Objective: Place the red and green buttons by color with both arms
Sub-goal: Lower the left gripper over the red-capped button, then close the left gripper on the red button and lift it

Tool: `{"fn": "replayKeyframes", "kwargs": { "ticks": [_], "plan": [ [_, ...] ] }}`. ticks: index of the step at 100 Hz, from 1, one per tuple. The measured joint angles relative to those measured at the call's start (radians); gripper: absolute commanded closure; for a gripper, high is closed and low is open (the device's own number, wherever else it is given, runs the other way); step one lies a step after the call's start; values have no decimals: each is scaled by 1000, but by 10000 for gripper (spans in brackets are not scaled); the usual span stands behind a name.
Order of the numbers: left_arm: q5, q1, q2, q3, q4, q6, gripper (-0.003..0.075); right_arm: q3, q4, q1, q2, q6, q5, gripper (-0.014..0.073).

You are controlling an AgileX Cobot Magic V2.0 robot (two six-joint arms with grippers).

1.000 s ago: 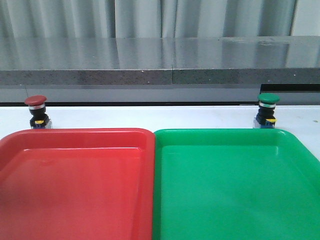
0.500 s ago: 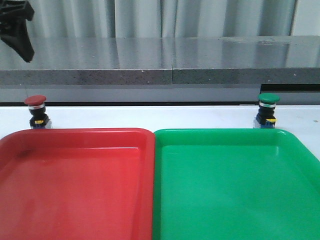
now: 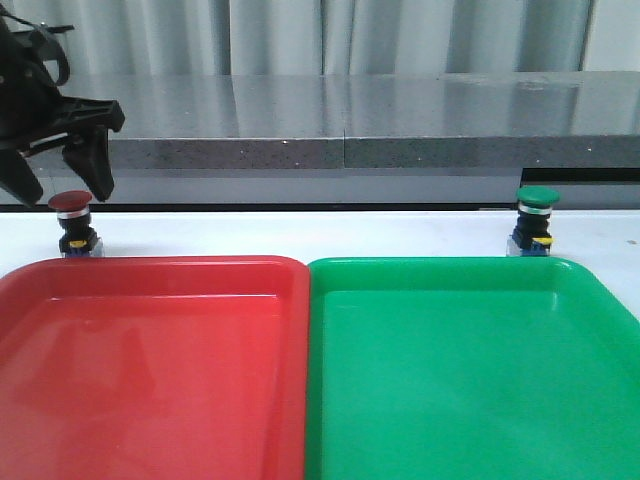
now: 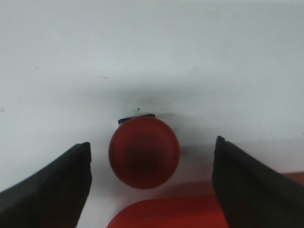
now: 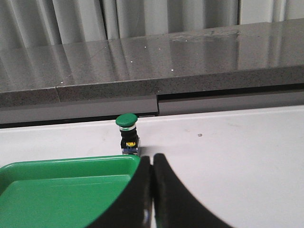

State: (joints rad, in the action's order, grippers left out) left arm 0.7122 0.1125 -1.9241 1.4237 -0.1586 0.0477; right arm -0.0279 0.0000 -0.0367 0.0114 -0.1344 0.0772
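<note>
**A:** What does the front view give you?

**B:** My left end effector [image 3: 55,185] hangs just above the small red mushroom-head push-button [image 3: 72,222], fingers spread and pointing down to either side of its cap. The button stands upright on the white tabletop [image 3: 300,232], just beyond the far rim of the large red plastic tray [image 3: 150,270]. Across from it, the small green mushroom-head push-button [image 3: 535,220] stands upright just beyond the far rim of the large green plastic tray [image 3: 450,270]. My right end effector is not in this view.

**A:** And the left wrist view?

**B:** The red cap [image 4: 144,152] sits between my two black fingers [image 4: 57,183], with clear tabletop showing on both sides, so nothing is touching. It looks roughly centred in the gap.

**A:** The right wrist view?

**B:** My right end effector [image 5: 152,190] has its fingers pressed together, holding nothing. The green button [image 5: 128,134] is ahead of it, apart, beside the green tray's corner [image 5: 71,166].

**A:** How will the buttons handle?

**B:** I judge them light, rigid and top-heavy, so easy to tip. The domed cap looks smooth and could slip; I'd close lower, on the collar or black body under the cap.
</note>
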Motion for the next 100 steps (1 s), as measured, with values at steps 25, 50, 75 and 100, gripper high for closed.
{"fn": "replayKeyframes", "kwargs": {
  "ticks": [25,50,75,100],
  "plan": [
    [-27,0,-45,0,0,-1,250,0,0,0,0,0,0,658],
    [-64,0,-46,2,0,-1,494,0,0,0,0,0,0,658],
    [-68,2,-46,8,-10,-1,524,0,0,0,0,0,0,658],
    [-75,53,65,2,-16,-1,524,0,0,0,0,0,0,658]
  ]
}}
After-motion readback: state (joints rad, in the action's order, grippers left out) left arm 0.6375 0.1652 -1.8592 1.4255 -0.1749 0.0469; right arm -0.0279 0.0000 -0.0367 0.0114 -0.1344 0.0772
